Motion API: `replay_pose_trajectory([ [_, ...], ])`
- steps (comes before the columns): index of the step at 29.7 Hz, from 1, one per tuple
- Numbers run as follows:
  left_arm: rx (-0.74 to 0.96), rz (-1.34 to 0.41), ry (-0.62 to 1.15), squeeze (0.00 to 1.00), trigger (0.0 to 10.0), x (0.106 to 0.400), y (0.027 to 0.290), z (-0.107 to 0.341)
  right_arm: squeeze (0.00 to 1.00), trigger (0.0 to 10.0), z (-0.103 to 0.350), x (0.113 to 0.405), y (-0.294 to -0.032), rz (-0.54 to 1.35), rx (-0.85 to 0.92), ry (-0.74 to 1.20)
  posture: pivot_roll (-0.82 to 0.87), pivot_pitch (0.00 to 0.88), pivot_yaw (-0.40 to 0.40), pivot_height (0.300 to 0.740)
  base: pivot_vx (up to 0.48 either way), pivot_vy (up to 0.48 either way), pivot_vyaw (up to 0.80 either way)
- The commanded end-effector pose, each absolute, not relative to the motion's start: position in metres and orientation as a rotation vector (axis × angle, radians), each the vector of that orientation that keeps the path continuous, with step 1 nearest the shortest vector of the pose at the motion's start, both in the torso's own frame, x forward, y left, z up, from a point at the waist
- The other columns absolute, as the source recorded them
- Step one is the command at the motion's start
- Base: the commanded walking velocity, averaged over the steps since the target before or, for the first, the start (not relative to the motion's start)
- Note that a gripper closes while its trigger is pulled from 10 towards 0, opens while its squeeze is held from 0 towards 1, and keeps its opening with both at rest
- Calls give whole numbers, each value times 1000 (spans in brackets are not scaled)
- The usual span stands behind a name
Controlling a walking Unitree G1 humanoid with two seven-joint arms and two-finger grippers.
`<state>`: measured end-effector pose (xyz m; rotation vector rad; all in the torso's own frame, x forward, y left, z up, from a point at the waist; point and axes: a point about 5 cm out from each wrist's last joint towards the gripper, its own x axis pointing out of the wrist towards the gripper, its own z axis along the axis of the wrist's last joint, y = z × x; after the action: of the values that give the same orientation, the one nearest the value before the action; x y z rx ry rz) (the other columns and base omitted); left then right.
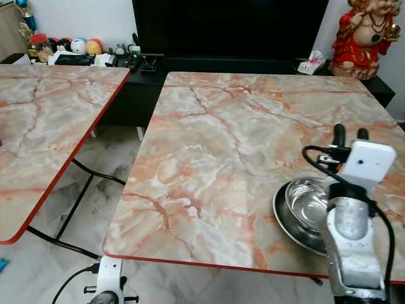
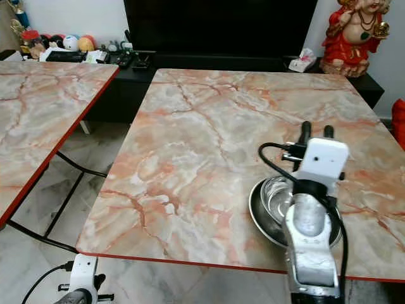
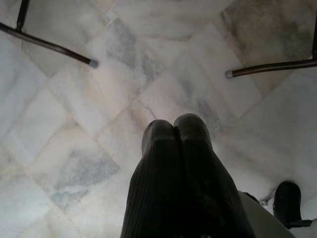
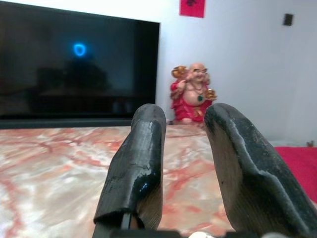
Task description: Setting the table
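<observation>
Two marble-top tables (image 1: 209, 158) in view, red-edged, with a floor gap between them. Steel bowl (image 1: 306, 201) sits inside a steel plate (image 1: 283, 218), both on the near right corner of the right-hand table, partly hidden behind the right arm. Right gripper (image 1: 351, 133) hovers above the table just past the bowl, fingers (image 4: 138, 158) parted with a clear gap, nothing between them, pointing toward the black TV (image 4: 74, 69) and red figurine (image 4: 190, 99) at the far wall. Left gripper (image 3: 178, 134) hangs low below the table edge, over the marble tile floor (image 3: 74, 148), fingers pressed together, empty. Black table legs (image 3: 49, 45) nearby on the floor.
</observation>
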<state>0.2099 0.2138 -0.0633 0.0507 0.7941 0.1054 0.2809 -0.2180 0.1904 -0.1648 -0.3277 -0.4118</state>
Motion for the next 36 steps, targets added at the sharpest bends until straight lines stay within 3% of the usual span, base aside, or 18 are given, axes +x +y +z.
replay_pose_trajectory([
  [1, 58, 90, 808, 0, 10000, 212, 211, -63, 0, 10000, 195, 282, -221, -418, -164, -345, -38, 14, 33, 740, 0, 0, 0],
  [9, 41, 137, 798, 0, 10000, 212, 217, -62, 0, 10000, 195, 287, -216, -393, -145, -337, -13, 28, -10, 740, 0, 0, 0],
  [15, 12, 180, 826, 0, 10000, 197, 223, -69, 0, 10000, 193, 289, -214, -369, -117, -321, 25, 43, -29, 740, 0, 0, 0],
  [25, 23, 201, 851, 0, 10000, 181, 234, -74, 0, 10000, 188, 291, -202, -339, -74, -305, 57, 45, -29, 740, 0, 316, 0],
  [36, 35, 188, 842, 0, 10000, 183, 236, -72, 0, 10000, 183, 293, -194, -307, -59, -286, 57, 33, -25, 740, 0, 327, 0],
])
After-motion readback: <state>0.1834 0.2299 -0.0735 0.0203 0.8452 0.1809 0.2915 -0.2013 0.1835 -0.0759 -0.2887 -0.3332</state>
